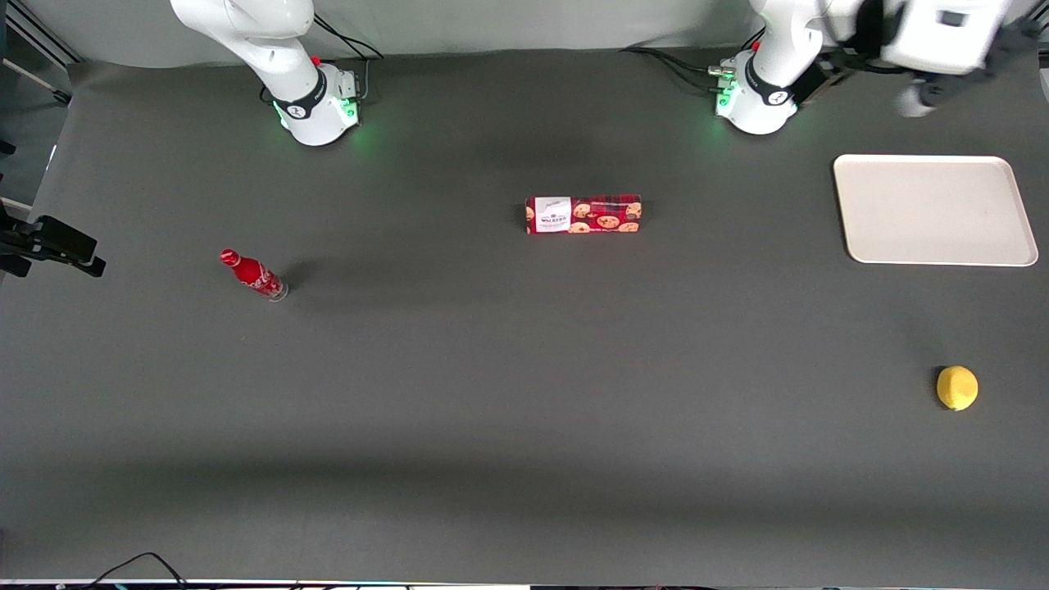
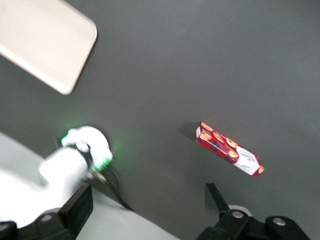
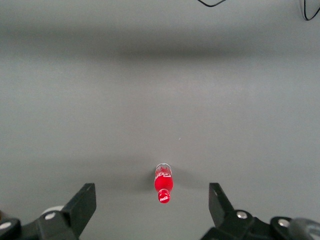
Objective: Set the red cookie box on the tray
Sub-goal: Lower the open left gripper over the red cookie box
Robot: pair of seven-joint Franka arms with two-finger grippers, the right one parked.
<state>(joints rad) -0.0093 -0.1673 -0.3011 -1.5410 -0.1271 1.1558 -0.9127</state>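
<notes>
The red cookie box (image 1: pixel 583 215) (image 2: pixel 229 148) lay flat on the dark table (image 1: pixel 524 393), near its middle, with its white label panel at the end toward the parked arm. Nothing touched it. The tray (image 1: pixel 934 210) (image 2: pixel 45 42) sat well apart from the box, toward the working arm's end of the table, with nothing on it. The left arm's gripper (image 1: pixel 922 98) (image 2: pixel 150 205) hung in the air well away from the box, farther from the front camera than the tray and close to the working arm's base (image 1: pixel 758 102). Its fingers (image 2: pixel 216 197) stood spread wide with only air between them. A red bottle (image 1: pixel 252 274) (image 3: pixel 163 182) stood well apart from the box toward the parked arm's end, slightly nearer the front camera. A lemon (image 1: pixel 957 388) rested nearer the front camera than the box, toward the working arm's end.
</notes>
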